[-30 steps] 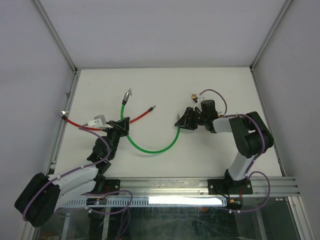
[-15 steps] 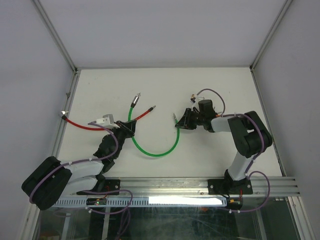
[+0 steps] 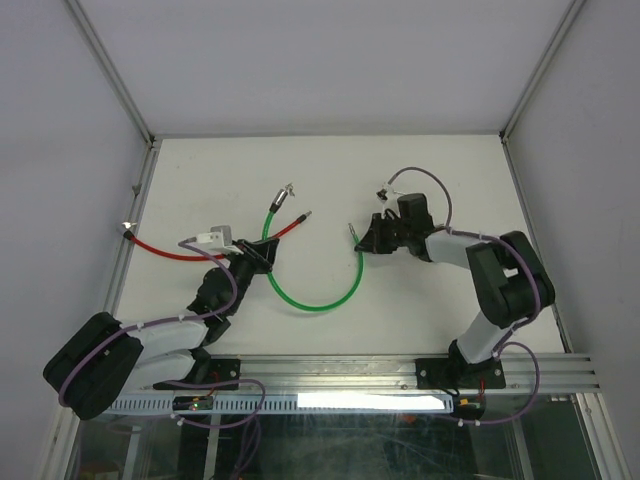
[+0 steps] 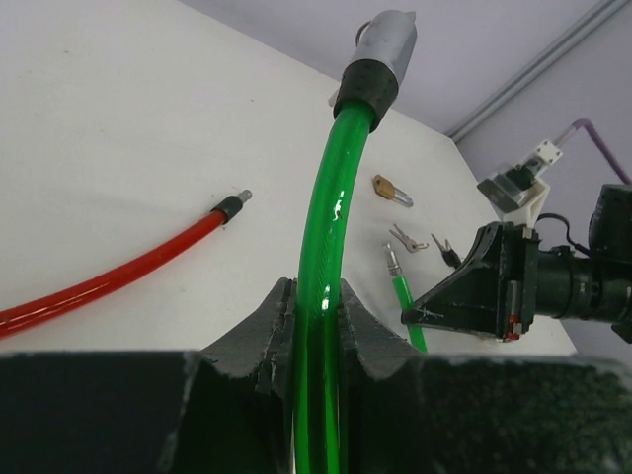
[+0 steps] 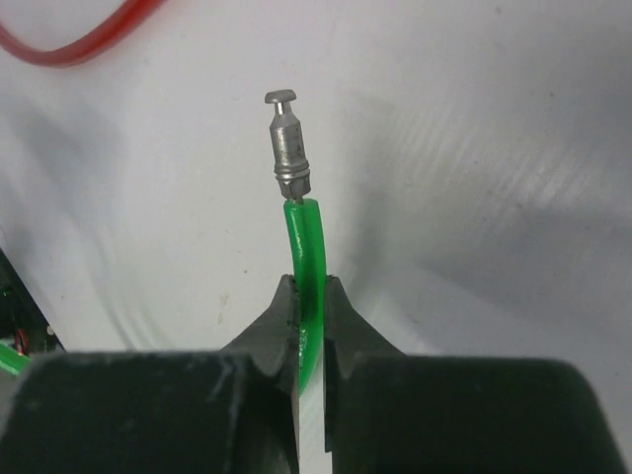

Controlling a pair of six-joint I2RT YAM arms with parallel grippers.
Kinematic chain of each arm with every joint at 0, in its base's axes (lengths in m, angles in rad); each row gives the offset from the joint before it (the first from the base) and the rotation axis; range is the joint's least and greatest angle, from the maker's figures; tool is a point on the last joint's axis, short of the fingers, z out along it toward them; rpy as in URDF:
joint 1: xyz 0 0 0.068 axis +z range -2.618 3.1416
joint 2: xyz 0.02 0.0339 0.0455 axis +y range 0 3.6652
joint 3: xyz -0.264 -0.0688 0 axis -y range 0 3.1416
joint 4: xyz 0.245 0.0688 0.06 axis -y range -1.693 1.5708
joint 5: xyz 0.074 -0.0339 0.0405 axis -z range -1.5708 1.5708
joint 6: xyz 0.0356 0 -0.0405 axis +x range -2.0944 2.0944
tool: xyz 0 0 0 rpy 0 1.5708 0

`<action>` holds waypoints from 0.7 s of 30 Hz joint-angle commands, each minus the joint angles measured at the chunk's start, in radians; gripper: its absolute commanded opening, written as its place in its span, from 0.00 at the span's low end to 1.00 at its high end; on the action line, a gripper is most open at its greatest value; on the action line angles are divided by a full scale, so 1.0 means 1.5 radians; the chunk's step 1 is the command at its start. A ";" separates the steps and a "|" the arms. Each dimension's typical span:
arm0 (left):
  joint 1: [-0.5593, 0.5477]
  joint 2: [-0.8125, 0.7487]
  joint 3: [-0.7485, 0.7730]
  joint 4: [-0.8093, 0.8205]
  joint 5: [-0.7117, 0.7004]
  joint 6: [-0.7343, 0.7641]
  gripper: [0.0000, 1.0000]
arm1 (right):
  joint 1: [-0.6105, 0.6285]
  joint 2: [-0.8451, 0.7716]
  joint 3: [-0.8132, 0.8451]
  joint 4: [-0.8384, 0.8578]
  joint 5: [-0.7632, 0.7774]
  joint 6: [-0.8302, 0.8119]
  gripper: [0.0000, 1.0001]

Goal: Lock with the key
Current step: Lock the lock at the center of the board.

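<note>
White table [image 3: 330, 165]: closed in by walls and aluminium frame posts at the back and on both sides, with a rail along the near edge where both arm bases are bolted. The back edge of the surface is bare, and a bare strip lies between the two grippers mid-table.

Left arm [image 3: 150, 350] lies low and folded along the left side. Right arm [image 3: 500, 280] bends in from the right, elbow close to the right frame.

Green cable [image 3: 320, 300] sags in a U toward the near rail, one leg rising to each gripper. Red cable [image 3: 160, 250] runs in from the left frame and passes behind the left gripper. Its metal-tipped end rests on the table just past it.

Left gripper [image 3: 262, 252]: fingers closed on the green cable, some way below the lock head [image 4: 383, 49]. The left wrist view shows the cable pinched between both pads, with the silver head raised off the table and tilted away from the camera.

Right gripper [image 5: 311, 296]: fingers closed on the cable's other end, just below the metal pin [image 5: 288, 148]. We see the pin clear of the fingertips, above the table. Head and pin are well apart.

Keys: we resolve them only in the left wrist view. A brass padlock [image 4: 392, 190] lies flat on the table beyond the pin. Small silver keys [image 4: 408, 240] lie nearer, just behind the right gripper. All are apart from both sets of fingers. In the overhead view they are too small to make out
</note>
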 commanded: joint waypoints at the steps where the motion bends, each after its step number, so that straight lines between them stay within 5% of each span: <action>1: -0.006 -0.028 0.041 0.085 0.097 0.045 0.00 | 0.004 -0.130 0.031 -0.027 -0.053 -0.139 0.00; 11: -0.005 0.001 0.167 0.036 0.343 0.176 0.00 | 0.004 -0.381 -0.036 0.011 -0.152 -0.261 0.00; 21: -0.005 0.072 0.213 0.079 0.472 0.167 0.00 | 0.009 -0.431 -0.067 0.058 -0.240 -0.248 0.00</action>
